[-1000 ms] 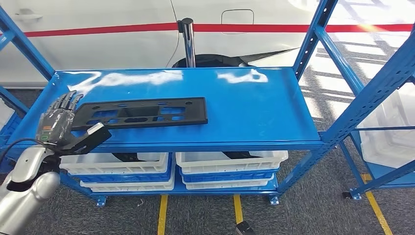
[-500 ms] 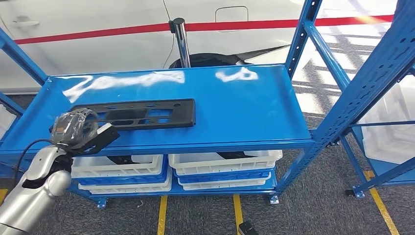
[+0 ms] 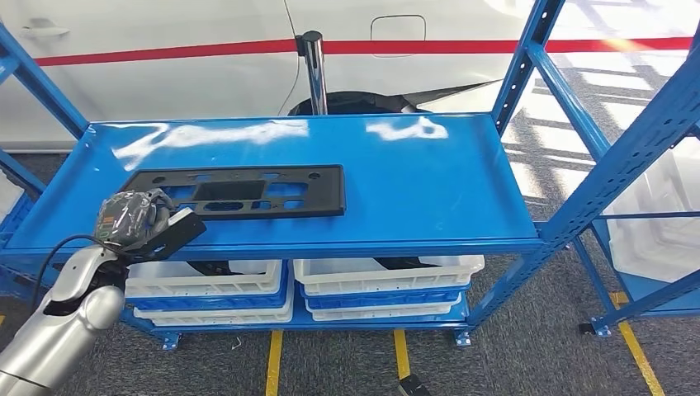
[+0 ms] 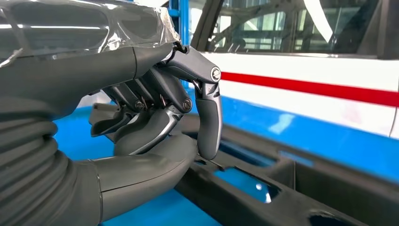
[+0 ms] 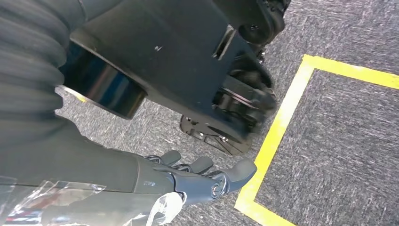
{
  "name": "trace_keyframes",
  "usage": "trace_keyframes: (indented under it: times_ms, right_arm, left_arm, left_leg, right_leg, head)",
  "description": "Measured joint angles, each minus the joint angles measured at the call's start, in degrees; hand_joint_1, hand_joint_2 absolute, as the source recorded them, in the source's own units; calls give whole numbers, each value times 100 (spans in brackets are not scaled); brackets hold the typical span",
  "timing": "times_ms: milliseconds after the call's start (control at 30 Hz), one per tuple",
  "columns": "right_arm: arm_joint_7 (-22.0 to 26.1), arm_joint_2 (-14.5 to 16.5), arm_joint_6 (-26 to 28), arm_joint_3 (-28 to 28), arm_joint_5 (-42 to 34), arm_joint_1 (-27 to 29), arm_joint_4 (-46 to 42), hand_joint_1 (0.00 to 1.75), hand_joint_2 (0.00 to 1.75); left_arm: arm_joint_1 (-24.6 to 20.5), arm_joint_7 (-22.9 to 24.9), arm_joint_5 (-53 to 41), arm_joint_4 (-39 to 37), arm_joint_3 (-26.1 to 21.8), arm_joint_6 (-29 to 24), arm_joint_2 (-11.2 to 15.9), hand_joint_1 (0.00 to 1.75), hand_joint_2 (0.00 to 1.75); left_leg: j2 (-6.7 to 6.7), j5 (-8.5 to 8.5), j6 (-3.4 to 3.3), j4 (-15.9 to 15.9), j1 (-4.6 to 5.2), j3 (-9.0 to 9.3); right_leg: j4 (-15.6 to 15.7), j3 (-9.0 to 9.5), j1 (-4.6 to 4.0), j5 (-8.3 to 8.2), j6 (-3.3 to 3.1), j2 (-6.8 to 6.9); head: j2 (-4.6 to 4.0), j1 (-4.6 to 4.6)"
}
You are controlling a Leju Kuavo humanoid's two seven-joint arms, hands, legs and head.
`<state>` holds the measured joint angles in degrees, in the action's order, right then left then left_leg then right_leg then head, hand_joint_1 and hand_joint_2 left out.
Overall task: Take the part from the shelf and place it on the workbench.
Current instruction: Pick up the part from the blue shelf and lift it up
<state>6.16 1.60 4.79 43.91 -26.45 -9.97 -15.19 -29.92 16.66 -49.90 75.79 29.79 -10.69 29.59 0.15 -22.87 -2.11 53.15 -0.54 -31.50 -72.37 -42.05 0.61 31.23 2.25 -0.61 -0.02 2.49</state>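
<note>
Flat black part [image 3: 235,190] lying lengthwise on the blue shelf [image 3: 429,177], toward 9 o'clock of its deck. Left robot hand [image 3: 132,219] at the part's 8 o'clock end, fingers [image 4: 209,117] curled down onto the part's edge, thumb beneath. Right robot hand [image 5: 197,181] hanging over grey carpet beside yellow floor tape [image 5: 277,127], fingers loosely apart, holding nothing.

Shelf [image 3: 429,177] top bare on frame right & behind part [image 3: 239,190]; blue uprights [image 3: 528,62] w/ diagonal braces block the ends, front edge open, lower center.
</note>
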Motion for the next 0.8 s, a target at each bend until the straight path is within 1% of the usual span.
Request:
trace_keyframes:
  times_ms: [33, 67, 100, 133, 167, 200, 267, 300, 333, 367, 433, 467, 500, 533, 567, 600, 633, 667, 700, 733, 800]
  right_arm:
    - [1, -3, 0, 1, 0, 1, 0, 0, 175]
    - [1, -7, 0, 2, 0, 0, 0, 0, 175]
    - [2, -10, -1, 2, 0, -2, 0, 0, 175]
    - [3, -11, -3, 3, 0, -6, -1, 0, 175]
    - [3, -12, -7, 4, 1, -9, -1, 0, 175]
    - [4, -11, -10, 7, 1, -11, -1, 0, 175]
    - [6, -11, -16, 17, 2, -13, -1, 0, 175]
    - [9, -11, -16, 23, 2, -14, -1, 0, 175]
    - [11, -13, -16, 28, 2, -14, -1, 0, 175]
    - [14, -14, -16, 31, 1, -14, -1, 0, 175]
    - [17, -15, -16, 34, -2, -10, 0, 0, 175]
    - [17, -15, -16, 36, -3, -6, 0, 0, 175]
    - [17, -15, -17, 37, -4, -5, 0, 0, 175]
    - [18, -15, -17, 38, -6, -5, 0, 0, 175]
    - [19, -15, -17, 38, -8, -6, 0, 0, 175]
    - [19, -14, -16, 38, -10, -8, 0, 0, 175]
    - [20, -11, -16, 38, -13, -9, 0, 0, 175]
    - [20, -9, -15, 38, -15, -8, 0, 0, 175]
    - [20, -8, -14, 38, -18, -4, 0, 0, 175]
    - [20, -7, -14, 38, -20, -1, 0, 0, 175]
    - [20, -6, -13, 39, -22, 3, 0, 0, 175]
  left_arm:
    - [12, -1, 23, -1, 2, 9, -4, 175, 175]
    - [18, -3, 49, -1, 2, 18, -7, 175, 175]
    - [17, -10, 75, -1, -1, 26, -9, 175, 175]
    - [12, -21, 101, -2, -4, 38, -10, 175, 175]
    - [8, -34, 121, -2, -8, 51, -12, 175, 175]
    - [7, -49, 144, -3, -10, 66, -13, 175, 175]
    - [11, -79, 209, -3, -12, 112, -14, 175, 175]
    - [13, -98, 256, -3, -13, 146, -13, 175, 175]
    - [12, -116, 314, -2, -15, 185, -10, 175, 175]
    - [12, -137, 384, -2, -18, 232, -8, 175, 175]
    - [21, -176, 552, -1, -22, 348, -5, 175, 175]
    - [31, -190, 631, -1, -23, 403, -4, 175, 175]
    - [39, -201, 696, -1, -24, 446, -4, 175, 175]
    - [41, -208, 738, 2, -27, 468, -1, 175, 175]
    - [39, -209, 760, 9, -35, 472, 5, 175, 175]
    - [30, -197, 753, 21, -47, 460, 17, 175, 175]
    - [18, -173, 720, 34, -61, 433, 29, 175, 175]
    - [5, -138, 671, 49, -77, 400, 40, 175, 175]
    - [-4, -98, 620, 58, -91, 370, 50, 175, 175]
    - [-8, -70, 582, 63, -103, 350, 56, 175, 175]
    - [-8, -45, 531, 81, -121, 331, 68, 175, 175]
  left_leg:
    - [-6, -8, 11, 10, -10, 3]
    - [-12, -24, 33, 31, -22, 5]
    - [-20, -51, 69, 67, -23, -4]
    - [-28, -80, 107, 108, -19, -18]
    - [-35, -101, 140, 137, -12, -31]
    - [-40, -112, 166, 150, -6, -41]
    - [-42, -123, 196, 159, -26, -46]
    - [-39, -178, 213, 231, -38, -75]
    - [-35, -292, 231, 416, -47, -153]
    - [-32, -461, 249, 730, -51, -291]
    - [-32, -824, 268, 1571, -51, -673]
    - [-32, -911, 266, 1870, -50, -820]
    - [-32, -889, 256, 1953, -48, -868]
    - [-32, -760, 237, 1779, -43, -795]
    - [-32, -565, 208, 1409, -35, -625]
    - [-30, -372, 166, 948, -18, -407]
    - [-25, -234, 128, 555, 8, -224]
    - [-20, -159, 99, 295, 35, -104]
    - [-15, -144, 80, 176, 60, -55]
    - [-12, -143, 72, 156, 78, -53]
    - [-12, -91, 48, 85, 54, -13]
  right_leg:
    - [225, 102, 17, -156, 14, 6]
    - [624, 298, 39, -363, 32, 13]
    - [1028, 501, 51, -518, 46, 10]
    - [1347, 657, 61, -629, 39, 0]
    - [1515, 738, 61, -666, 21, -13]
    - [1552, 750, 49, -654, -14, -27]
    - [1554, 743, 44, -669, -97, -29]
    - [1557, 744, 44, -676, -128, -25]
    - [1562, 745, 48, -682, -156, -22]
    - [1564, 746, 47, -686, -175, -20]
    - [1563, 744, 32, -685, -197, -20]
    - [1563, 745, 25, -683, -200, -21]
    - [1563, 747, 20, -682, -203, -22]
    - [1563, 750, 18, -681, -204, -24]
    - [1563, 756, 16, -681, -204, -27]
    - [1565, 760, 18, -682, -203, -29]
    - [1564, 760, 11, -682, -198, -30]
    - [1564, 757, 9, -683, -185, -30]
    - [1567, 754, 11, -685, -167, -27]
    - [1577, 756, 11, -692, -139, -24]
    - [1562, 748, 10, -668, -77, -14]
  head:
    - [0, 0]
    - [0, 0]
    - [0, 0]
    - [0, 1]
    - [0, 2]
    - [0, 4]
    - [0, 5]
    - [0, 8]
    - [0, 10]
    - [0, 13]
    - [0, 18]
    - [0, 19]
    - [0, 19]
    - [0, 20]
    - [0, 20]
    - [0, 20]
    - [0, 20]
    - [0, 20]
    - [0, 19]
    - [0, 19]
    - [0, 15]
